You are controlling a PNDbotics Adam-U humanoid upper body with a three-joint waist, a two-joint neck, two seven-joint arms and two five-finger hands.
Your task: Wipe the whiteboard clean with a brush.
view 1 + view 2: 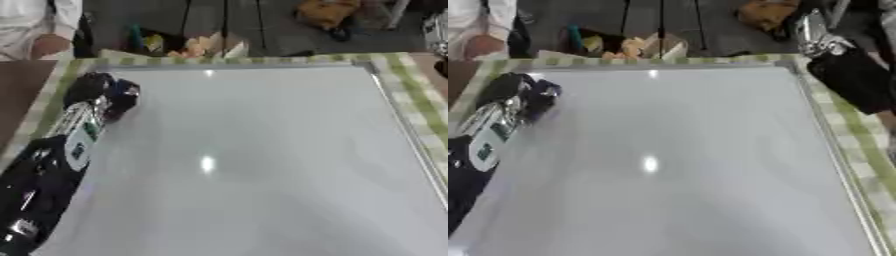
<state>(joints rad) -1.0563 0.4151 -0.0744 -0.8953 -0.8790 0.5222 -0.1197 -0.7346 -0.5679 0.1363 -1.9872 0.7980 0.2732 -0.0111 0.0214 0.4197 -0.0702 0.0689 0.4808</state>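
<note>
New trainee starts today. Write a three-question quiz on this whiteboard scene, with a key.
1. True or false: the left hand is at the whiteboard's far left corner.
2. Which is visible on the board's surface? A. bold writing B. a light glare C. a cup
3. Fill in: the cloth under the board is checked green and ____.

Key: 1 true; 2 B; 3 white.

Motion blur hides whether the left hand [105, 92] holds a brush; the right arm [846, 65] is cropped.
</note>
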